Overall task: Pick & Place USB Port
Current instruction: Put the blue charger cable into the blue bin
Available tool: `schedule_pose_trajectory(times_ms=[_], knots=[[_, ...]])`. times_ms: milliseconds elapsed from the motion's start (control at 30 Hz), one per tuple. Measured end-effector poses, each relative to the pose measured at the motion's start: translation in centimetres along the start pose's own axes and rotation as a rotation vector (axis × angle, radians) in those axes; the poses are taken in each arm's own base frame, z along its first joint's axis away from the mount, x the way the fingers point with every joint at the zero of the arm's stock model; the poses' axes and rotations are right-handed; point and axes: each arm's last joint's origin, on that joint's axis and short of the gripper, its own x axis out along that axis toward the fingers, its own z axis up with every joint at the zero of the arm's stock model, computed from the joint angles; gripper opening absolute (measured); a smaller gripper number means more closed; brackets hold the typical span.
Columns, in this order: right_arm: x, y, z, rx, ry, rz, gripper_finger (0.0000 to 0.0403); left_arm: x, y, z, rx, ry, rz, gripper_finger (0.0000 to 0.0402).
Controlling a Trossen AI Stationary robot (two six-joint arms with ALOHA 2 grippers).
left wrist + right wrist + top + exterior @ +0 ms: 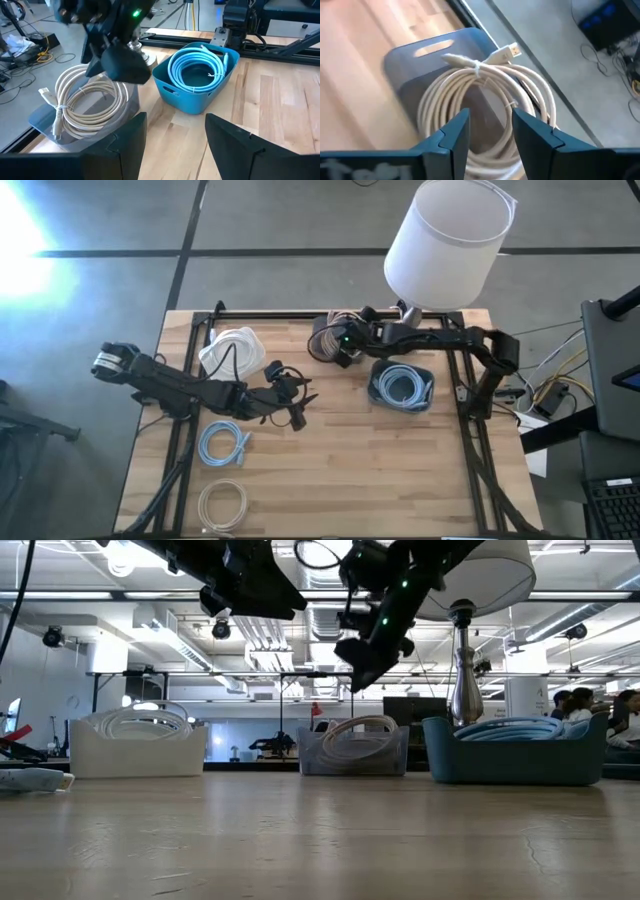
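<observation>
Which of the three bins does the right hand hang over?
The grey bin with the cream cable, at the table's far edge. The right hand hangs above it; the white bin and blue bin sit to either side.

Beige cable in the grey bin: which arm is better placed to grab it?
Right. Its tool hangs open directly over the beige cable in the grey bin; the left tool hovers mid-table, away from it.

The lamp shade point(447, 235) sits above the lamp base; people point(590, 705) too small.
</observation>
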Motion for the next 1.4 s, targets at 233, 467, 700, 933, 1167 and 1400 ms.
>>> schedule_pose_trajectory(times_ms=[233, 467, 700, 933, 1167, 1400], knots=[[-4.8, 2.1, -1.5, -0.099, 0.037, 0.071, 0.0144, 0.0, 0.0, 0.0, -0.007, 0.002, 0.000, 0.0206], [-9.3, 4.1, -4.3, -0.185, 0.042, 0.214, 0.0140, 0.0, 0.1, -0.4, -0.052, 0.034, 0.008, 0.0206], [-11.6, 3.4, -8.4, -0.180, 0.042, 0.450, 0.0140, 0.0, 0.1, -0.5, -0.111, 0.043, 0.012, 0.0206], [-11.7, 2.0, -13.4, -0.110, 0.003, 0.488, 0.0142, -0.1, 0.3, -1.4, -0.066, 0.125, 0.012, 0.0206], [-11.4, 1.0, -16.7, -0.073, -0.004, 0.512, 0.0146, -1.2, 1.0, -4.8, 0.104, 0.517, -0.111, 0.0204], [-12.2, 0.4, -16.5, -0.045, -0.074, 0.537, 0.0148, -3.9, 2.8, -7.7, -0.023, 1.016, -0.019, 0.0188]])
